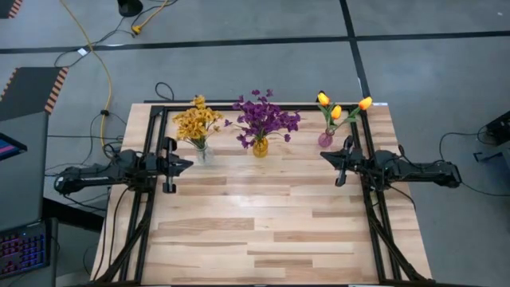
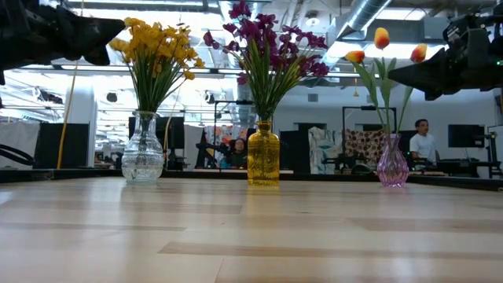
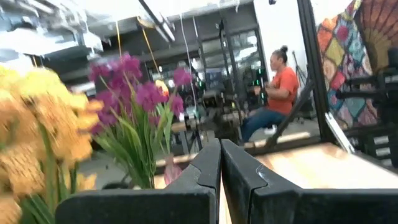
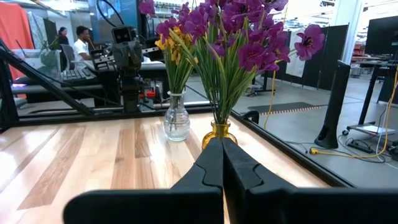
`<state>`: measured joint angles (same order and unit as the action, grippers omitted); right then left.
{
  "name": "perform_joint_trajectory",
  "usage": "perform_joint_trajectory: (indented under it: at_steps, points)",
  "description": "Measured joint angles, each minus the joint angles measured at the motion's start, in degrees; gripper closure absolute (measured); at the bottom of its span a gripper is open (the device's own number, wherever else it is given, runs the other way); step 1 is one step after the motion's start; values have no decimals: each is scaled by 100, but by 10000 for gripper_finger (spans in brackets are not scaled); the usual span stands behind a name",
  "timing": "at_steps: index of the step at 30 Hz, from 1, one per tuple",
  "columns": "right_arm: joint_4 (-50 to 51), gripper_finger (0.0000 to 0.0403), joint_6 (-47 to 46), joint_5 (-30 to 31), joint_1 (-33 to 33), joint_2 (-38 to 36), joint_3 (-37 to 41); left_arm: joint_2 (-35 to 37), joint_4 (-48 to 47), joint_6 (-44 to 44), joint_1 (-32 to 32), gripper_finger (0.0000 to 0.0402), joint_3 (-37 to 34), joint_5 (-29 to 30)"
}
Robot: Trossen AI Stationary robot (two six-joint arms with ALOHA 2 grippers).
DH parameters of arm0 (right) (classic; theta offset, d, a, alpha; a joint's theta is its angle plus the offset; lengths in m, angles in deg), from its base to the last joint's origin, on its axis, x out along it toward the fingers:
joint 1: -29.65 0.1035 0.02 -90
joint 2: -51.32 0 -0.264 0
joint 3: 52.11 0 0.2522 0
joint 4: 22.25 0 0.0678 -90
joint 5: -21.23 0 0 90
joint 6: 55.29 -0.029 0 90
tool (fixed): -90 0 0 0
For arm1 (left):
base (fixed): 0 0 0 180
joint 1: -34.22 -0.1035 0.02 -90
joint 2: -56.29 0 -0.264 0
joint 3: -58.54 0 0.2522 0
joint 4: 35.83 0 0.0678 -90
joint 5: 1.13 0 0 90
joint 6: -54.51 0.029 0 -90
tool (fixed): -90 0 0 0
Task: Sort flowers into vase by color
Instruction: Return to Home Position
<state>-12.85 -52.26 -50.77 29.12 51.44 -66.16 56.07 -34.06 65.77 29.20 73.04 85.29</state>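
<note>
Ranged along the far edge of the surface [image 1: 263, 215] — yellow flowers [image 1: 198, 121] in clear vase [image 1: 202, 151], purple flowers [image 1: 264, 115] in yellow vase [image 1: 260, 147], tulips [image 1: 341, 108] in purple vase [image 1: 325, 139]; at the left edge, left gripper [image 1: 190, 165], fingers together; at the right edge, right gripper [image 1: 323, 157] — likewise pressed together.

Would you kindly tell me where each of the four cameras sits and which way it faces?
High: overhead, straight down on the table; both arms, left gripper and right gripper show.
Low: table height, facing transparent vase, yellow vase, purple vase; arms at upper corners.
Left wrist: past the shut left gripper toward yellow flowers.
Right wrist: past the shut right gripper across the table; left arm beyond.
Shared: purple flowers show in all four.
</note>
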Motion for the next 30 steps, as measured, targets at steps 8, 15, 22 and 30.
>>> perform_joint_trajectory:
  at_steps: [8, 15, 22, 30]
  points:
    - [250, 381, 21, 3, 0, -2, -116, 1, -380, -98, 0, 401, 33, 148]
    - [462, 381, -137, 11, 0, 2, -144, -1, -827, -387, -2, 401, 38, 738]
    - [505, 380, -119, 9, 0, 2, -149, 1, -1127, -419, 0, 401, 45, 822]
    - [525, 374, 187, 9, 0, 114, -151, 1, -1519, -591, 0, 401, 52, 1032]
